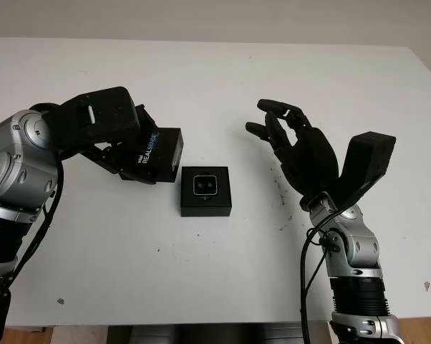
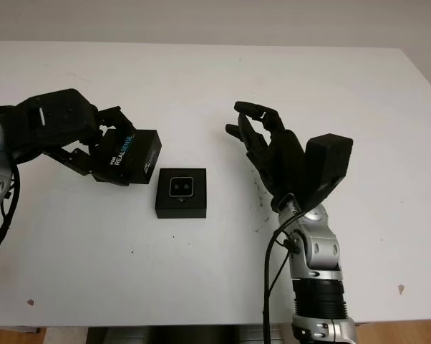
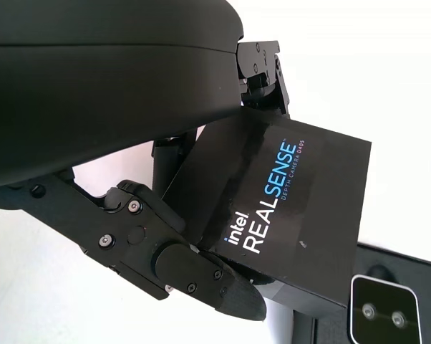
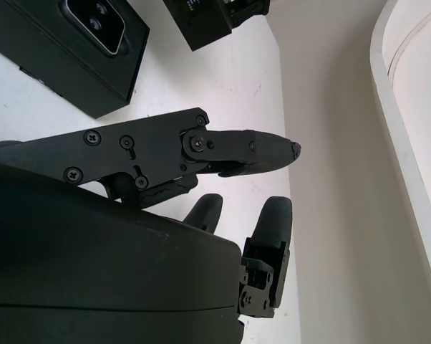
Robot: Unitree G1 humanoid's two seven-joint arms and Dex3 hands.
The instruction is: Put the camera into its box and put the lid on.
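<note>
left robot hand pinches the lid, a black sleeve printed with white and blue lettering, fingers clamped on its left end. lid hangs tilted above the table, its free right end just left of and slightly beyond the far-left corner of the box. box sits near the table's middle with the camera already seated in it, two lenses facing up.

key relation: box lies to the right and a little nearer from the lid, so my judgement is a short shift right, then levelling and lowering. lid's long axis runs roughly left-right, skewed against the box edges.

right robot hand is open, raised off the table well right of the box, holding nothing; the left is the one at work.

hidden: lid's underside and open face, so how it will meet the box rim can't be read. the box's near edge is cut off in the left wrist view.
</note>
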